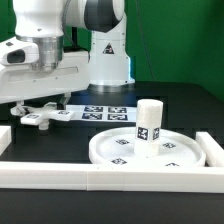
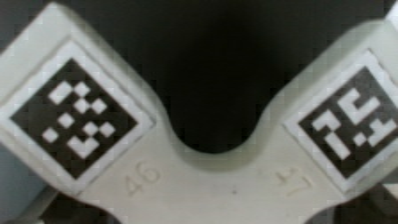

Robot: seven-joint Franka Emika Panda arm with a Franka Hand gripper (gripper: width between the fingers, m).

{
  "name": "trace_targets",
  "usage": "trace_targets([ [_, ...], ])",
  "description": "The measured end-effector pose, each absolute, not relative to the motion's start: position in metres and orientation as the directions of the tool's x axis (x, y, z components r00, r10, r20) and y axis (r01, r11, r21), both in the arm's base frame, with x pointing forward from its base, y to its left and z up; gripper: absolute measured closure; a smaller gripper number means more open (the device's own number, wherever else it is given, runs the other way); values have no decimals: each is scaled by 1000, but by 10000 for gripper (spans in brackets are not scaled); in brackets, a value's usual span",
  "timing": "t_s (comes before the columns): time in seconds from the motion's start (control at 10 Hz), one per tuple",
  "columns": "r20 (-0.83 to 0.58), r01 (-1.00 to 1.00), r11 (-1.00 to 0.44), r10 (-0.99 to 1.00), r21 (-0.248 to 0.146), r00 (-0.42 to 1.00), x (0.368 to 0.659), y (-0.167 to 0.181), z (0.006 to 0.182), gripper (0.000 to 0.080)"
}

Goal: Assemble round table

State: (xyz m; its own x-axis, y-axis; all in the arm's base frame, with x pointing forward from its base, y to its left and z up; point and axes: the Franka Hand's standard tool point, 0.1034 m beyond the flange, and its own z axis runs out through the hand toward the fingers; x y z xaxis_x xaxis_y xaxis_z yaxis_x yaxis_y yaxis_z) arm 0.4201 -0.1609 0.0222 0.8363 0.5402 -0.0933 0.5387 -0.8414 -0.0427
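While the gripper (image 1: 42,103) hangs over the tagged foot (image 1: 38,118) (fingers spaced wide: open) | centre on its notch, descend square | cylinder leg (image 1: 148,122) upright on round disc (image 1: 118,152).

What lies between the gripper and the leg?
The marker board and then the disc rim lie between gripper and leg, seen in the exterior view.

The glossy white, rounded robot arm (image 1: 45,22) has a black band at one joint (image 1: 100,12). Its white tapered base column (image 1: 108,62) bears a small dark mark. The pincer (image 1: 35,102) is white-bodied and boxy, dark underneath.
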Motion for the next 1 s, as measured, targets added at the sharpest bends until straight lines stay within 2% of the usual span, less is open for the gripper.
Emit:
trace_targets([
  [0.2,-89,549,-835,549,-37,831,422,-161,23,170],
  [0.3,-88,551,-834,551,-36,830,423,-161,23,342],
  [0.6,-81,559,-829,560,-37,825,428,-156,30,354],
  [0.8,-73,558,-828,560,-47,825,436,-139,46,354],
  [1.0,-59,519,-853,521,-48,851,451,-107,68,354],
])
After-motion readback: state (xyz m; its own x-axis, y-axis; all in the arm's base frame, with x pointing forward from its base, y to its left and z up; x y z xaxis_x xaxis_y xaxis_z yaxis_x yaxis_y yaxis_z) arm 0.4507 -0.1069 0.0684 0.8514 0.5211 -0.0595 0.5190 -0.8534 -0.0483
